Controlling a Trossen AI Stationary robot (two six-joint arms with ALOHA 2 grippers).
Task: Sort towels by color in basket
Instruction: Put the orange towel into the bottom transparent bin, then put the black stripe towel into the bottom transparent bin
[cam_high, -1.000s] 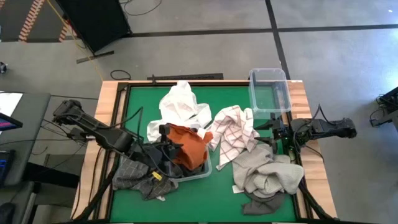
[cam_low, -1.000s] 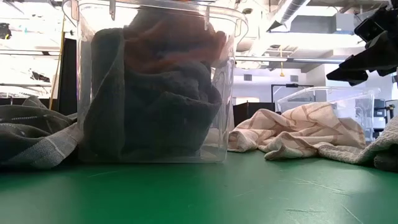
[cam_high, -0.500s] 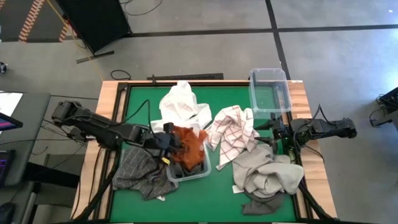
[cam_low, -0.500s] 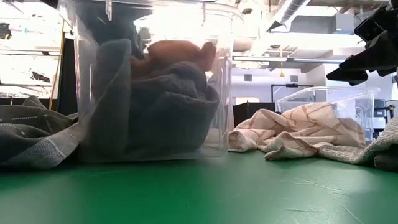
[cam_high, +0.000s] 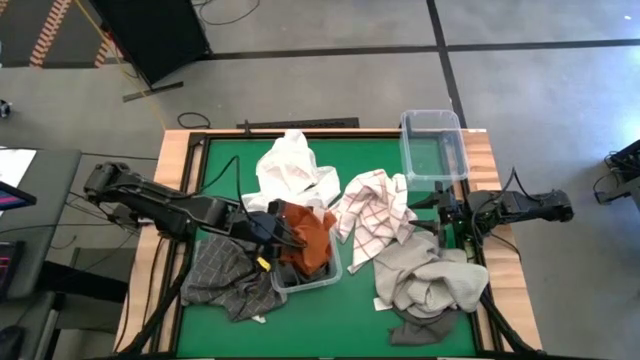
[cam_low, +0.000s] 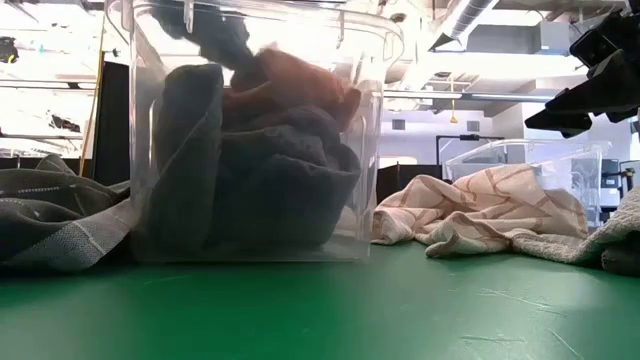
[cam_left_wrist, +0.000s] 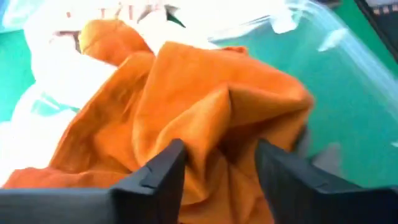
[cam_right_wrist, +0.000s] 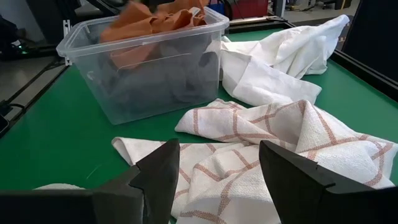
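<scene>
The left tool (cam_high: 283, 236), fingers apart, hovers directly over the rust orange towel (cam_high: 308, 240) lying atop a dark grey towel (cam_low: 255, 185) in the near-left clear bin (cam_high: 318, 282), while the right tool (cam_high: 443, 214), also parted, waits beside the red-checked towel (cam_high: 375, 215).

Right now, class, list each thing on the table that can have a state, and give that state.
Near bin: holds dark and orange cloth.
Far bin: empty.
Orange towel: in near bin, released.
Left gripper: open over it.
Right gripper: open, empty.
Checked towel: crumpled on table.
</scene>
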